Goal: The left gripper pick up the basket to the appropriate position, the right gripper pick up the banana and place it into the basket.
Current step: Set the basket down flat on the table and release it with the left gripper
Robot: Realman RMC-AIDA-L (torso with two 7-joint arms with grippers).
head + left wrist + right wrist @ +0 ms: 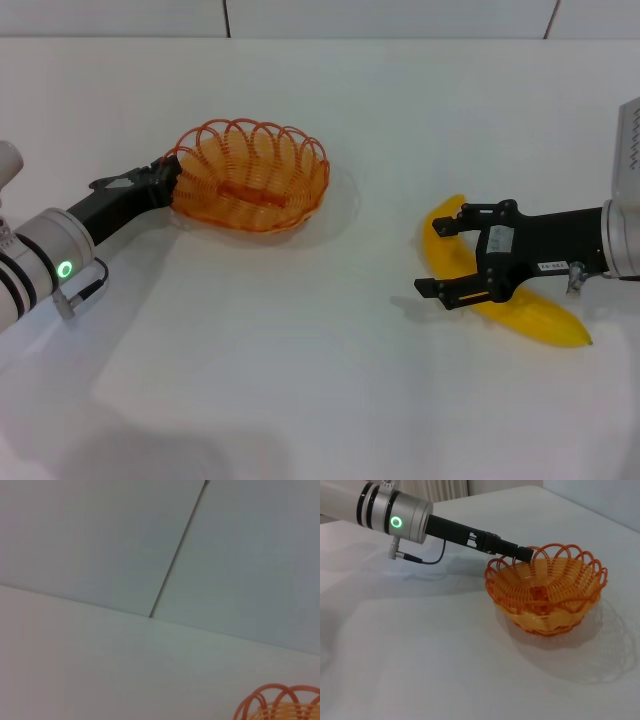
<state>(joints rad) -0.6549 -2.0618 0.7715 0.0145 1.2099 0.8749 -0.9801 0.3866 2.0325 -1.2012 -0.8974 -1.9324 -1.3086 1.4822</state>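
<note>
While the basket (251, 177) is seen on the white table (300, 380), toward the robot's left of centre, its near-left rim is gripped by the left gripper (168, 178), whose fingers are clenched on the orange wire. From the right wrist view, the basket (547, 593) appears tipped, with the held side of the rim raised and a shadow cast beneath it; whether its base rests fully on the table cannot be told. The left gripper (522, 554) is shown there pinching a rim loop, with the black arm and the cuff with a green light (396, 522) trailing behind it. Only a few orange loops of the basket (280, 705) are caught at the edge of the left wrist view, against the table and a wall seam (175, 555).

Well apart, on the robot's right, the banana (510, 295) is laid flat on the table. It is hovered over by the right gripper (452, 255), whose jaws are spread wide, both fingers reaching across above the fruit, not closed on it. A small white label (552, 266) is borne on that gripper's body.
</note>
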